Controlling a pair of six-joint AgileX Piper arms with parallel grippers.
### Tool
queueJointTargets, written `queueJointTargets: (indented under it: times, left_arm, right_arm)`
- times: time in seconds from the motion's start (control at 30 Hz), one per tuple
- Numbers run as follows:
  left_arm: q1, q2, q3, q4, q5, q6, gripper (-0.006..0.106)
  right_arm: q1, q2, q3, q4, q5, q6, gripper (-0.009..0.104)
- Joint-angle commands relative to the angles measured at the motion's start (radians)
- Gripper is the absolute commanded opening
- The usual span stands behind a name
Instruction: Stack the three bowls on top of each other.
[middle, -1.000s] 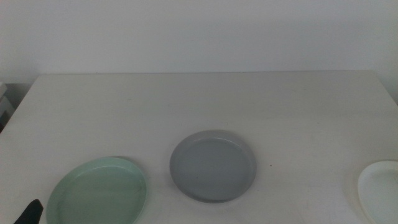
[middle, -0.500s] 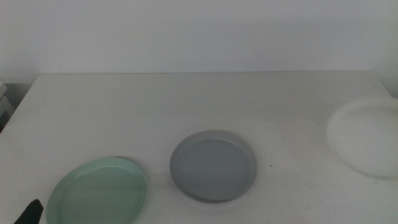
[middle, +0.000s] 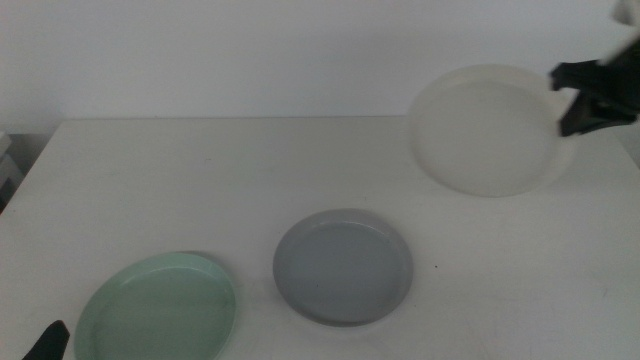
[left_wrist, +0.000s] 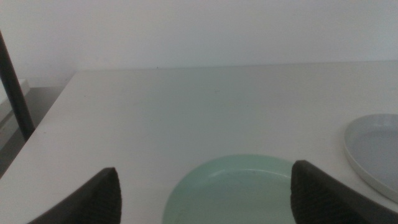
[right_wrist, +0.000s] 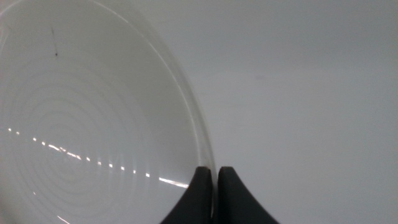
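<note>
Three bowls are in play. The right gripper (middle: 578, 97) is pinched tight on the rim of the white bowl (middle: 487, 130) and holds it high in the air at the far right side of the table (middle: 200, 180). The wrist view shows the two jaws squeezed together on the thin rim, with the bowl held nearly level. The grey bowl (middle: 343, 266) sits flat near the middle front. The green bowl (middle: 158, 308) sits flat at the front left, just beside it. The left gripper (left_wrist: 205, 193) waits beside the green bowl with its jaws wide apart and nothing in them.

To do this step well, I think the arm should carry the white bowl over the grey one, keep it level, line up the rims, go down slowly, and only then let go. A tipped bowl could slip.

One second ago the white bowl lay at the front right edge. Half a second ago it was already lifted, lower than now.
</note>
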Motion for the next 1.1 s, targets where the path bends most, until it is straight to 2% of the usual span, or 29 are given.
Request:
queueJointTargets:
  times: [0.0, 0.67, 0.93, 1.07]
  left_arm:
    - [0.002, -0.014, -0.005, -0.011, -0.076, -0.006, 0.105]
    - [0.002, -0.014, -0.005, -0.011, -0.076, -0.006, 0.105]
    - [0.002, -0.014, -0.005, -0.011, -0.076, -0.006, 0.105]
    - [0.002, -0.014, -0.005, -0.011, -0.076, -0.006, 0.105]
  right_arm:
    - [0.046, -0.004, -0.067, 0.009, -0.007, 0.030, -0.001]
    - [0.384, 0.260, -0.093, 0.012, -0.038, 0.047, -0.001]
    - [0.407, 0.304, -0.093, 0.000, -0.045, 0.046, 0.000]
    - [0.407, 0.304, -0.093, -0.010, -0.045, 0.046, 0.011]
